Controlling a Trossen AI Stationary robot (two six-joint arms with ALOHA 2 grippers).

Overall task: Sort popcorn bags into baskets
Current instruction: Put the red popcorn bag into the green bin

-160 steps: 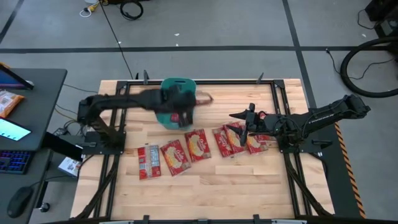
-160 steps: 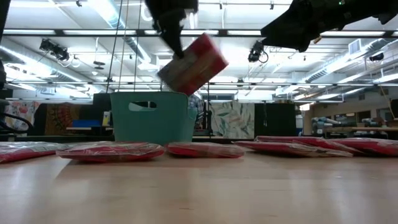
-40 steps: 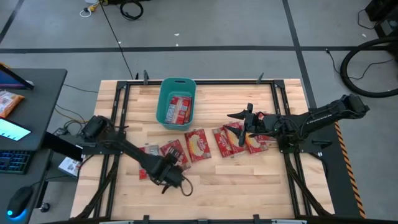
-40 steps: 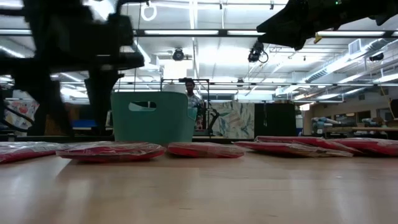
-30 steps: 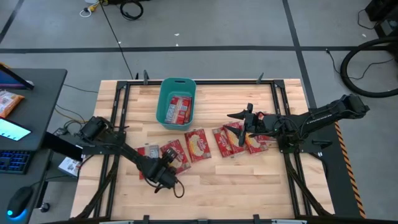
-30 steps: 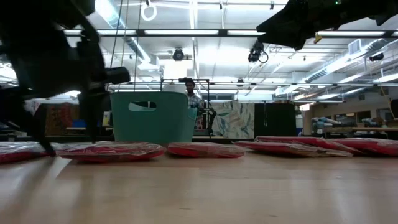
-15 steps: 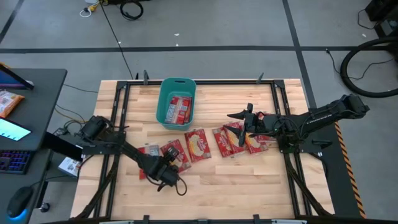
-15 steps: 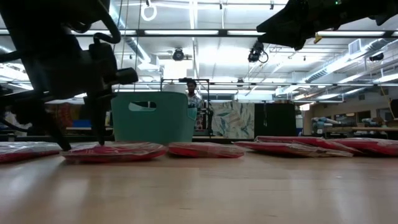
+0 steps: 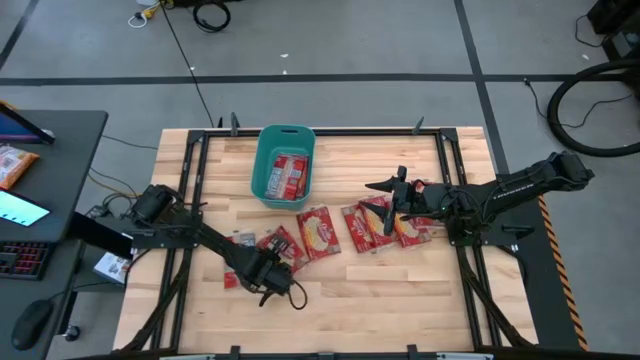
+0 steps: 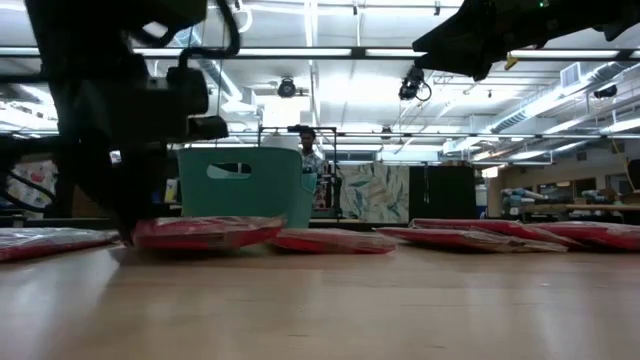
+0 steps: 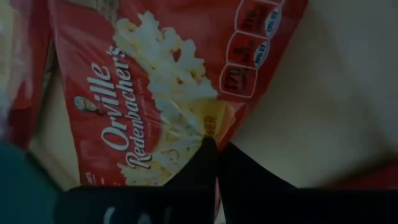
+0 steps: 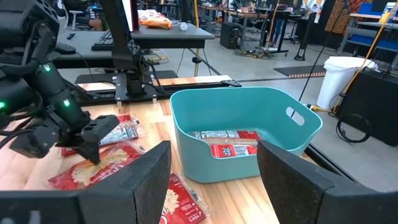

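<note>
A: What does the left wrist view add?
B: The left gripper [image 11: 211,149] has its fingers pinched together on the edge of a popcorn bag [image 11: 155,93]. From above, that gripper [image 9: 272,278] only shows low over the bag [image 9: 280,247].
A: And the basket?
B: The teal basket [image 12: 273,121] is well apart from those jaws. It holds at least 2 bags [image 12: 227,142] lying flat.
A: The right gripper [image 9: 393,205]?
B: It hangs above the other bags [image 9: 385,222], fingers spread wide, holding nothing.

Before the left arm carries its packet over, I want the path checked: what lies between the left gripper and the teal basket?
In the high view, the left gripper pinches a popcorn bag; beyond that bag only bare table runs up to the basket.
</note>
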